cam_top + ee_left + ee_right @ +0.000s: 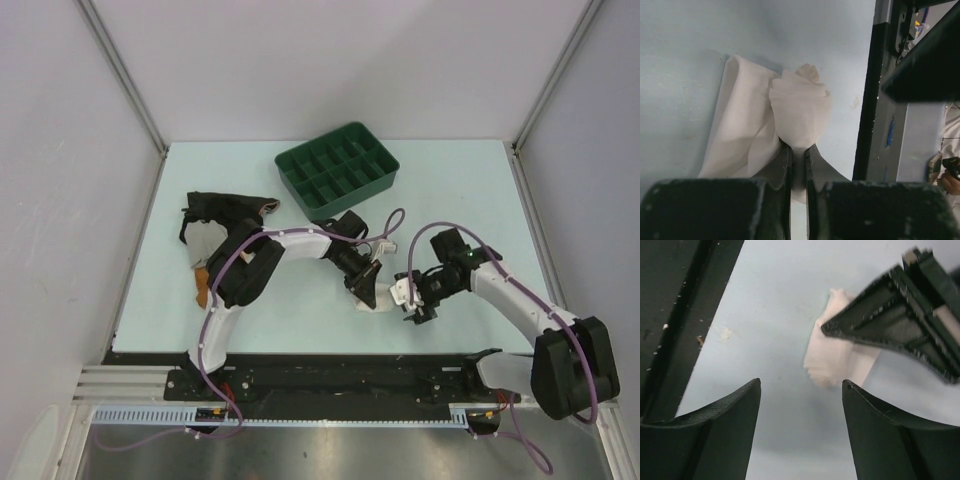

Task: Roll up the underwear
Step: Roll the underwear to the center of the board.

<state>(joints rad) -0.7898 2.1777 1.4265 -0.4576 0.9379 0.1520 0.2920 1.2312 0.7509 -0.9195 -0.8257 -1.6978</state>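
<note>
The underwear (800,107) is a small cream fabric piece lying on the pale blue table near the front edge. Part of it is bunched into a roll, and a flat flap (740,130) trails to the left. My left gripper (798,150) is shut on the bunched end. In the top view the underwear (372,304) shows just below the left gripper (362,292). My right gripper (801,382) is open and empty, a little short of the underwear (832,357) and not touching it. It sits just right of the cloth in the top view (415,302).
A green compartment tray (338,172) stands at the back centre. A black garment (225,210) and an orange-brown garment (202,287) lie at the left by the left arm. The black front rail (867,125) runs close beside the underwear.
</note>
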